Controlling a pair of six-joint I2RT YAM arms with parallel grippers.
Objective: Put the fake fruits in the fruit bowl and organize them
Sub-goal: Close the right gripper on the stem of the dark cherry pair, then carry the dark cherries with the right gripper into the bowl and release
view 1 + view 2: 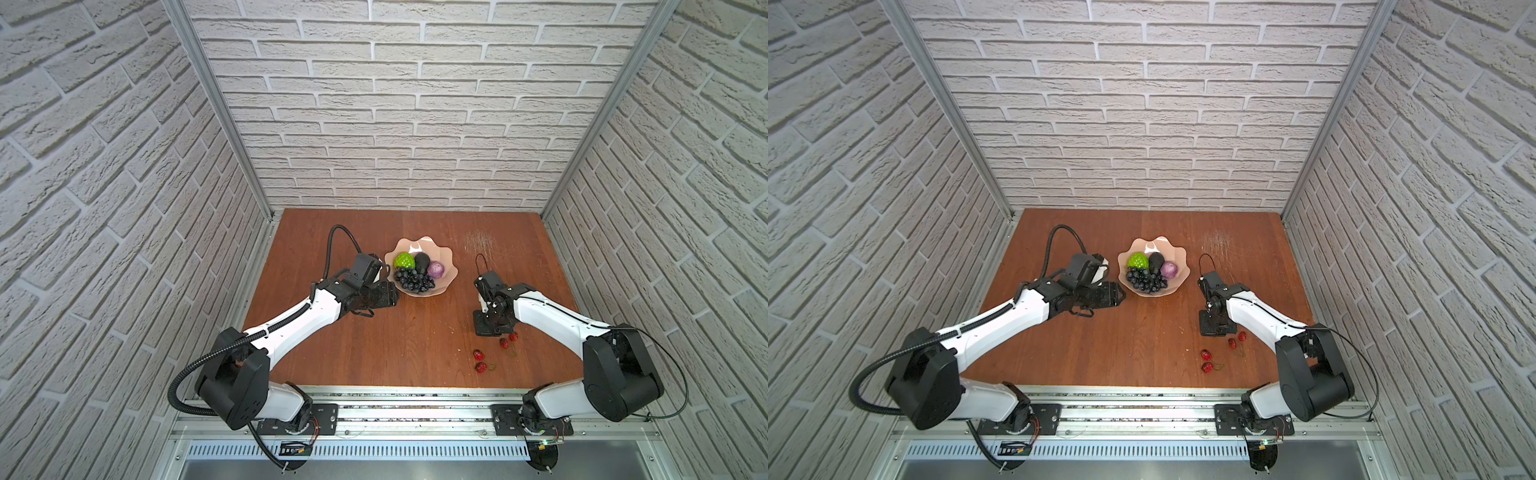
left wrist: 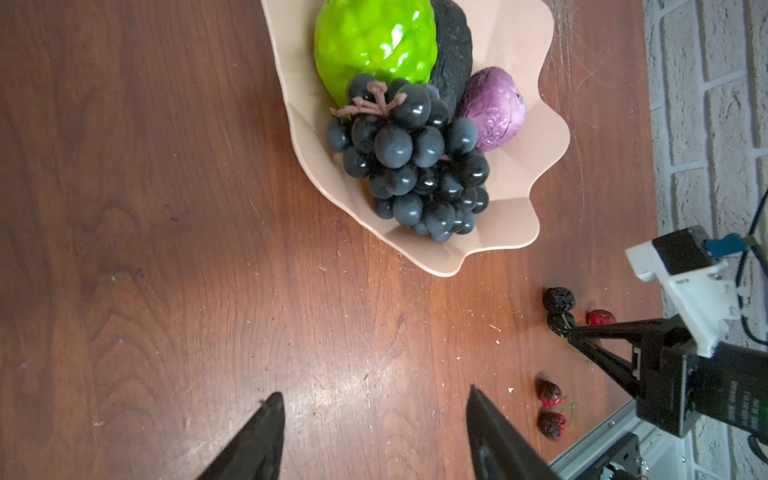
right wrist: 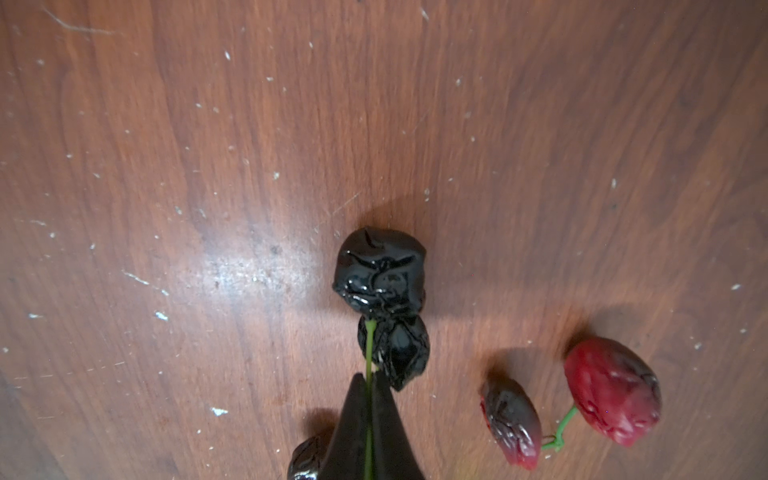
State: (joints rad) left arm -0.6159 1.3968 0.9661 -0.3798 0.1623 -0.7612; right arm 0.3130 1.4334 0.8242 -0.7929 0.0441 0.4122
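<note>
The fruit bowl (image 1: 415, 246) (image 2: 519, 50) holds the bumpy green fruit (image 1: 404, 261), the dark avocado (image 1: 422, 262), the purple fruit (image 1: 436, 269) and the grape bunch (image 1: 413, 279) (image 2: 415, 166). My right gripper (image 3: 368, 379) points down at the table, right of the bowl. It is shut on the thin green stem of the black berries (image 3: 380, 270) (image 2: 560, 299), which rest on the wood. Red cherries (image 1: 478, 355) (image 3: 611, 390) lie close by, toward the front. My left gripper (image 2: 374, 401) (image 1: 390, 295) hovers open over bare wood at the bowl's front left.
The wooden table (image 1: 374, 332) ends at brick walls on three sides and a metal rail (image 1: 415, 399) at the front. One of the red cherries lies beside the right fingers. White specks and scratches mark the wood.
</note>
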